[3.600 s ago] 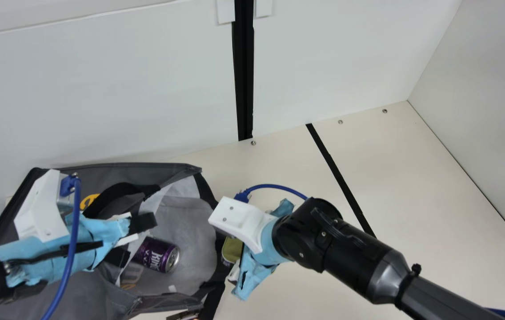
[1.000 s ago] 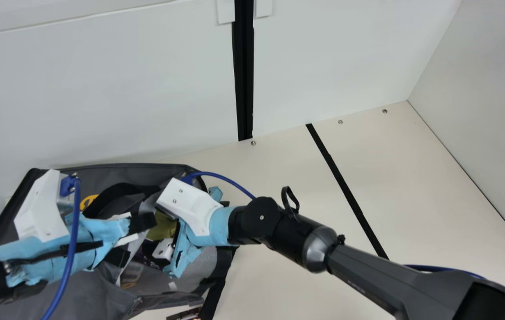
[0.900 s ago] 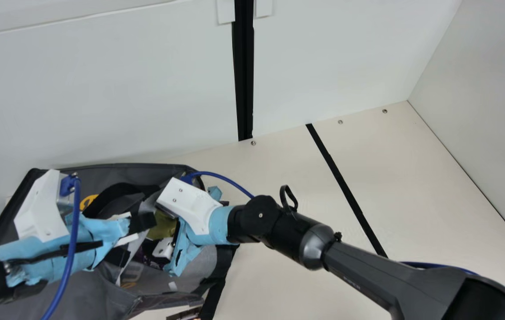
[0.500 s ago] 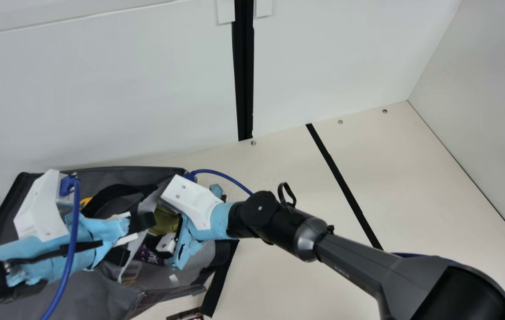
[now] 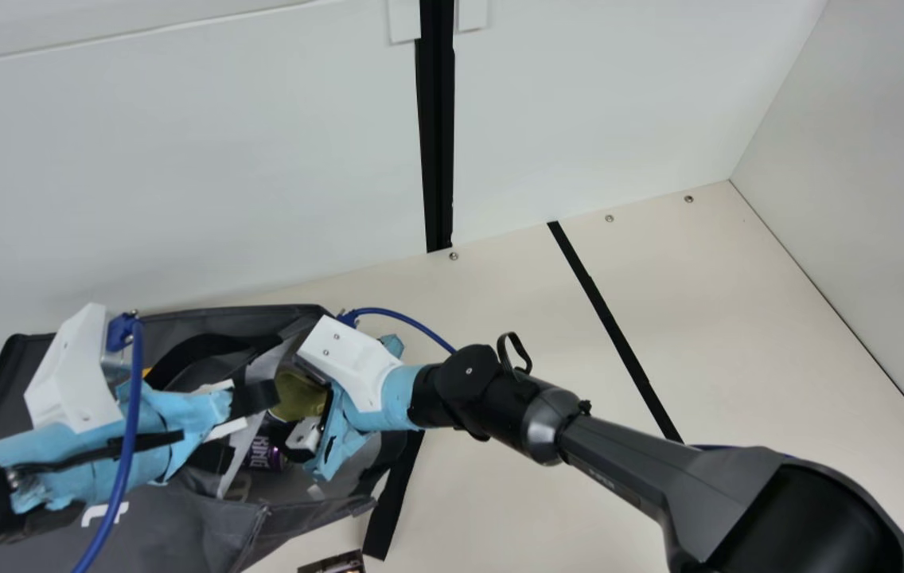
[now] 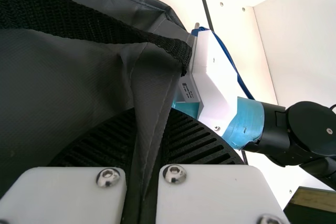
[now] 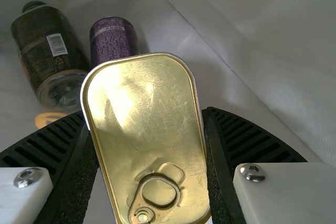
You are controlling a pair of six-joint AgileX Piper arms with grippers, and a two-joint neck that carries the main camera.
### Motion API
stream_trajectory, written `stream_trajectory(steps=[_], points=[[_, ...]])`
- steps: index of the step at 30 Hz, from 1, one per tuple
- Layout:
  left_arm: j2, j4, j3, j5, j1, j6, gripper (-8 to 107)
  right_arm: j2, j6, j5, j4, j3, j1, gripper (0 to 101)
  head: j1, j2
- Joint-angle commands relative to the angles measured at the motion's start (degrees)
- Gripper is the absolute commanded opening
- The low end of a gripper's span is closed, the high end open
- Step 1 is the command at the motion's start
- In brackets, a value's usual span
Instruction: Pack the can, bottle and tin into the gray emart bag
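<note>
My left gripper (image 5: 249,414) is at the mouth of the gray emart bag (image 5: 173,533); in the left wrist view my left gripper (image 6: 147,140) pinches a fold of the bag's fabric (image 6: 152,93). My right gripper (image 5: 301,406) is inside the bag's opening with the gold tin (image 5: 297,395). In the right wrist view, my right gripper (image 7: 152,145) has the tin (image 7: 147,108), ring pull facing the camera, between its fingers, which press its two long sides. Beyond the tin, the bottle (image 7: 50,51) and the purple can (image 7: 113,39) lie in the bag.
A small dark printed item (image 5: 334,563) lies on the table (image 5: 516,509) at the main view's bottom edge. A black strap (image 5: 392,501) hangs from the bag's right side. The white back wall (image 5: 181,159) stands right behind the bag.
My right arm has carried the tin leftward from beside the bag into its opening. Lately the bag's back rim and left corner have shifted left and down. The left arm has stayed put.
</note>
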Motion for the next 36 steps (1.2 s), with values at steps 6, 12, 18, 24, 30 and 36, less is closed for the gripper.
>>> stream_trajectory(steps=[6, 12, 18, 24, 30, 36], points=[[0.0, 0.0, 0.0, 0.0, 0.0, 0.0, 10, -0.06, -1.22, 0.14, 1.58, 0.27, -0.43, 40, -1.3, -0.14], [0.0, 0.0, 0.0, 0.0, 0.0, 0.0, 10, -0.67, -1.33, 0.37, 1.85, 0.62, -0.75, 60, -1.3, -0.14], [0.0, 0.0, 0.0, 0.11, 0.0, 0.0, 10, -1.68, -1.45, 0.63, 1.94, 1.34, -0.81, 80, -1.3, -0.14], [0.0, 0.0, 0.0, 0.11, 0.0, 0.0, 10, -3.06, -1.47, 0.6, 1.87, 2.4, -0.86, 91, -1.3, -0.14], [0.0, 0.0, 0.0, 0.11, 0.0, 0.0, 10, -5.04, -1.14, 0.38, 1.43, 3.94, -1.13, 91, -1.3, -0.14], [0.0, 0.0, 0.0, 0.11, 0.0, 0.0, 10, -7.62, 0.04, -0.13, 0.24, 5.86, -1.3, 91, -1.3, -0.14]])
